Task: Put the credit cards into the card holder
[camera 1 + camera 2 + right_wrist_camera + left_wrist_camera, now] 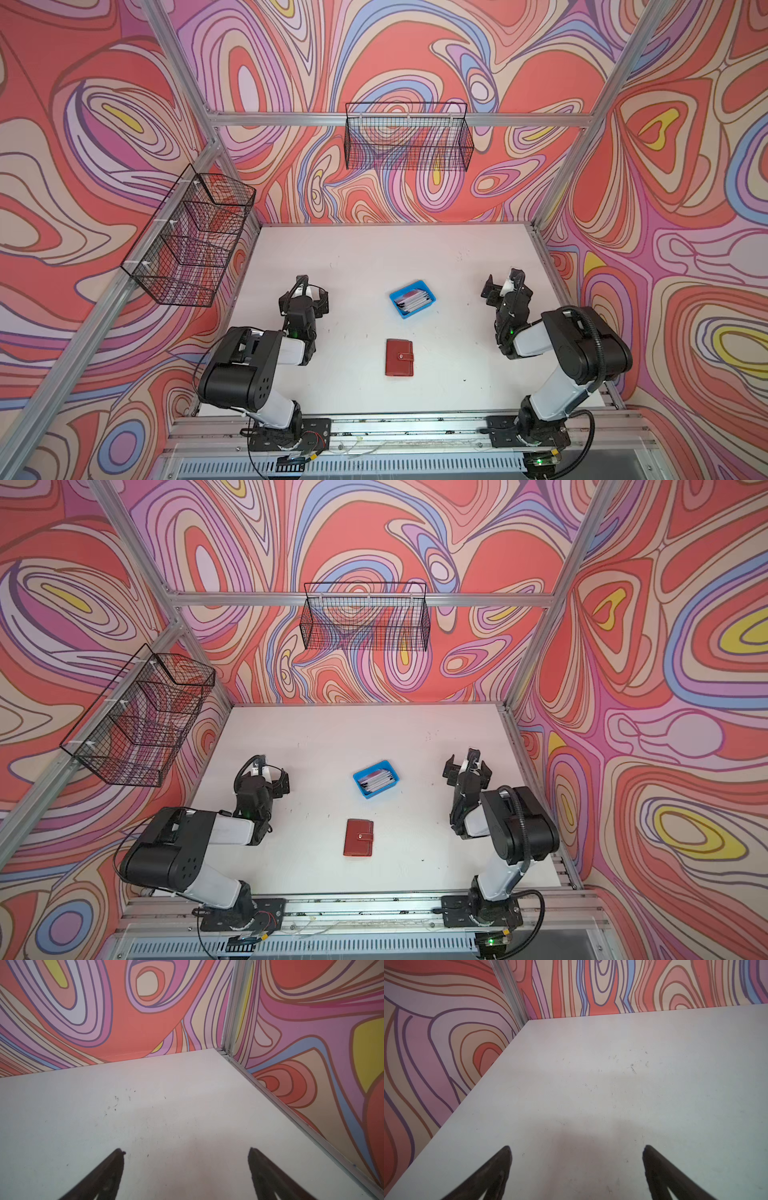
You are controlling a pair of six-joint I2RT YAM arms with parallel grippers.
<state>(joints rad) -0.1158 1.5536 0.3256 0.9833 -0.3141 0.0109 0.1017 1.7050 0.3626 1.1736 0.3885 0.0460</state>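
- The credit cards are kept overlapped inside a blue tray at the middle of the table, probably so that edges can be pinched.
- The card holder is laid flat, its tab snapped shut, nearer the arm bases and apart from the tray; opening is judged to be needed first.
- The left tool and right tool are spread wide and empty, parked at either side.
- No obstacle is seen between them; wire baskets are hung on the walls.
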